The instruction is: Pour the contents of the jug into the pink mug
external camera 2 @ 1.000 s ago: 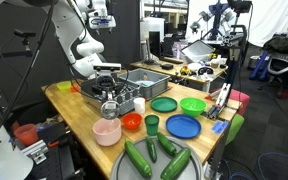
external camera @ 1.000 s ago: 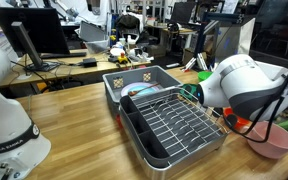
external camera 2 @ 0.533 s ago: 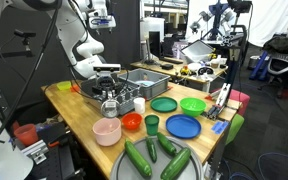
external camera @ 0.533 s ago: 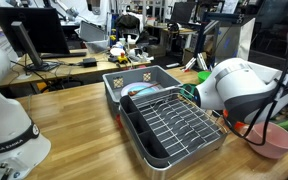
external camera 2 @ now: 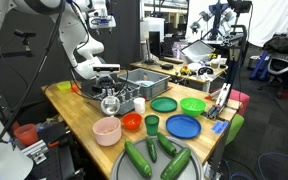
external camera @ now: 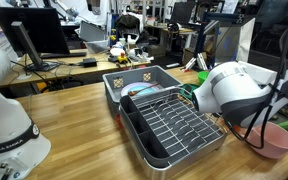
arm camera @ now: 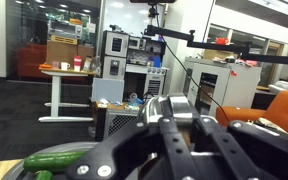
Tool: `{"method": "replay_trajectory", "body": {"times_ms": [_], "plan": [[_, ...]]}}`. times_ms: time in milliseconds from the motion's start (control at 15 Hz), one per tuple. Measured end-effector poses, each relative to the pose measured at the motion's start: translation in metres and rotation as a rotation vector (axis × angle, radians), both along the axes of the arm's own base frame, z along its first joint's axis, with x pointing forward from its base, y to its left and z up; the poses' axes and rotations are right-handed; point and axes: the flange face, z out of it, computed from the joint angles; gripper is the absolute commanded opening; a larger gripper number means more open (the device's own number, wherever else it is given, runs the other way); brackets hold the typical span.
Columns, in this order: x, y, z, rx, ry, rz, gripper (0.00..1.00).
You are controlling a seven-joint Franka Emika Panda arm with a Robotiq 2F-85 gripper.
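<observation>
My gripper [external camera 2: 109,96] is shut on a shiny metal jug [external camera 2: 111,105] and holds it above the wooden table, just behind the pink mug [external camera 2: 107,131]. In the wrist view the jug [arm camera: 176,104] sits between my two black fingers [arm camera: 144,135], with the gripper [arm camera: 183,120] tipped so the camera looks across the room. In an exterior view my arm [external camera: 234,92] fills the right side, with the pink mug [external camera: 277,141] just below it. The jug's contents are not visible.
A wire dish rack [external camera: 172,125] in a grey tray and a grey bin [external camera: 134,80] stand behind. An orange bowl [external camera 2: 132,122], green cup [external camera 2: 151,124], blue plate [external camera 2: 182,126], green plate, green bowl and cucumbers [external camera 2: 139,158] lie near the pink mug.
My arm has shifted slightly, bringing the jug a little higher. The mug and the other things have not moved.
</observation>
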Motion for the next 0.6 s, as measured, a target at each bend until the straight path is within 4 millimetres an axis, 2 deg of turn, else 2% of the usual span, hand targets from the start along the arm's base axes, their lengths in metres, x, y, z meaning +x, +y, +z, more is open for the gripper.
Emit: {"method": "replay_trajectory", "body": {"times_ms": [600], "plan": [[-0.0042, 0.0062, -0.0041, -0.048, 0.004, 0.006, 0.04]]}}
